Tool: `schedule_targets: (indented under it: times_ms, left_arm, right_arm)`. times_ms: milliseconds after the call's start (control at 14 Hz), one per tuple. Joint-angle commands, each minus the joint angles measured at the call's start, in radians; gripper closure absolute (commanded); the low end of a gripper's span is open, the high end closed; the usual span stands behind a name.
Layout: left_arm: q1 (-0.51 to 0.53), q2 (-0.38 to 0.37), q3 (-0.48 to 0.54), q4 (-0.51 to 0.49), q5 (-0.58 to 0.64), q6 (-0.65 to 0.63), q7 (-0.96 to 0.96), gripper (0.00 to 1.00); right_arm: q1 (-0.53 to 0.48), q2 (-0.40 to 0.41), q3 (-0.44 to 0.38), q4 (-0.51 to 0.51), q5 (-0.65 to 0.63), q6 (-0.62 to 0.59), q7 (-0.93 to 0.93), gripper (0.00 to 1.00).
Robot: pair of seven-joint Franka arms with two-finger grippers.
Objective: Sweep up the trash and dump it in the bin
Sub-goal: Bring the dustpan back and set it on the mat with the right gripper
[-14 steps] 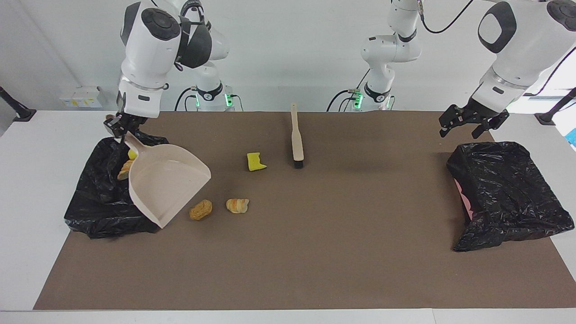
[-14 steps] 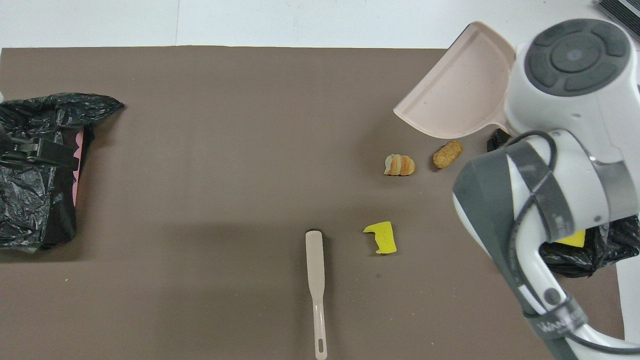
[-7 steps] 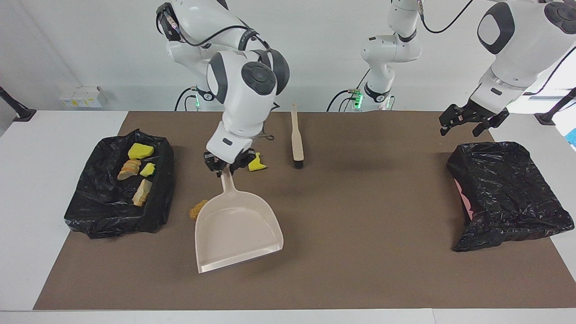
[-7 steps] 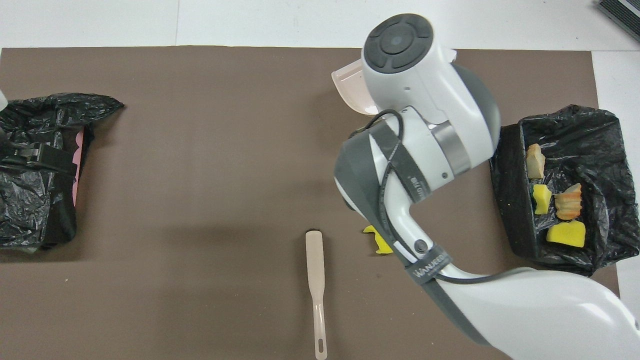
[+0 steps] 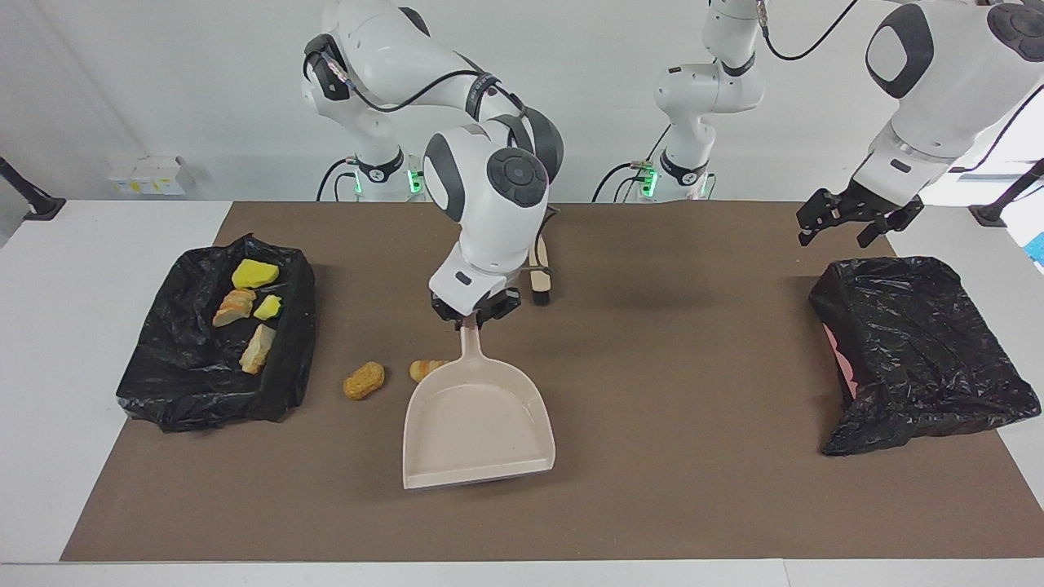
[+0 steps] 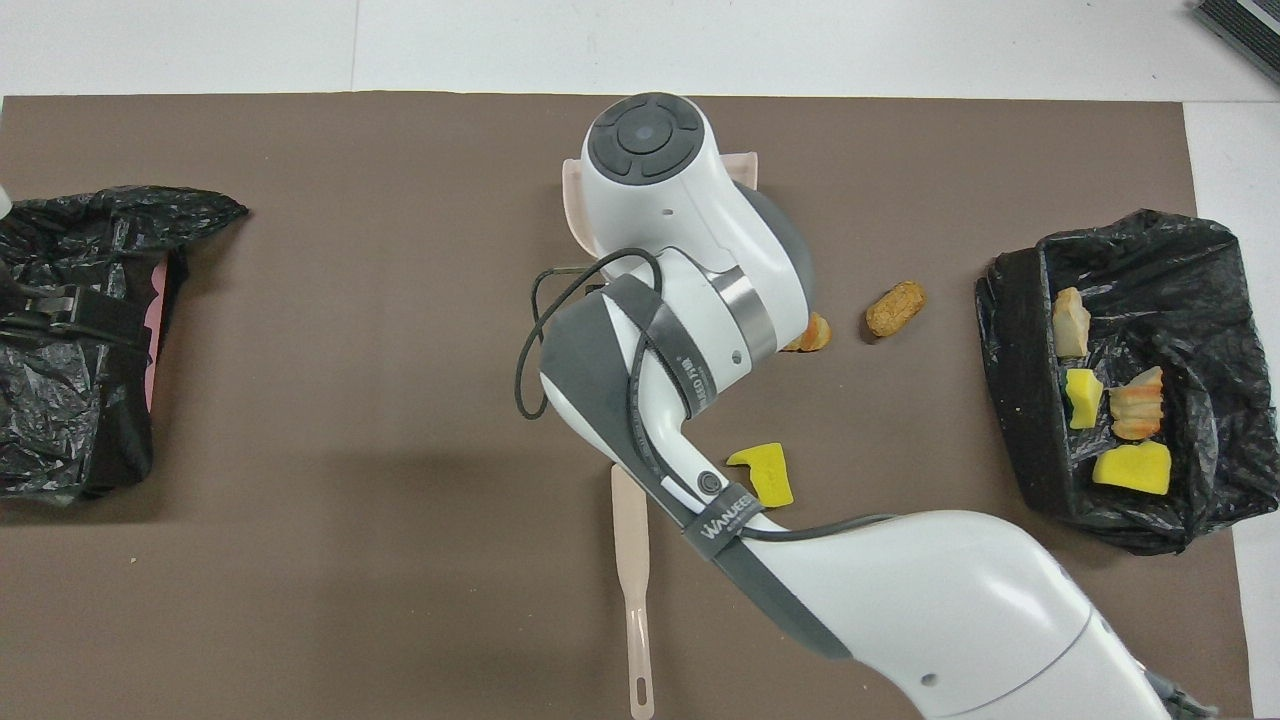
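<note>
The clearest lettering that shows is on a dark grey strap (image 6: 722,520) wrapped around the right arm (image 6: 900,590) in the overhead view, near the bottom of that view just beside the brush handle (image 6: 634,600). White capital letters run along the strap, but only part of the word can be made out; it seems to begin with "WAN", and the rest cannot be read. A second strap (image 6: 690,370) higher on the same arm also bears small white print, too small to read. No other text, number or sign is legible.
</note>
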Motion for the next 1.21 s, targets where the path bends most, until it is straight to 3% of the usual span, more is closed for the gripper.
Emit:
schedule_targets:
  times_ms: [0, 643, 857, 1143]
  left_arm:
    - [0.007, -0.007, -0.006, 0.0, 0.022, 0.002, -0.006, 0.0]
    - [0.007, -0.007, -0.006, 0.001, 0.022, 0.002, -0.006, 0.0]
    - [0.007, -0.007, -0.006, 0.0, 0.022, 0.002, -0.006, 0.0]
    - [0.007, -0.007, -0.006, 0.001, 0.022, 0.002, -0.006, 0.0]
  right_arm:
    - [0.024, 0.022, -0.004, 0.037, 0.037, 0.004, 0.05, 1.0]
    - [-0.011, 0.028, -0.004, -0.051, 0.072, 0.125, -0.077, 1.0]
    - [-0.009, 0.025, -0.004, -0.057, 0.074, 0.127, -0.085, 0.86]
    - [-0.005, 0.002, -0.004, -0.126, 0.075, 0.176, -0.071, 0.59]
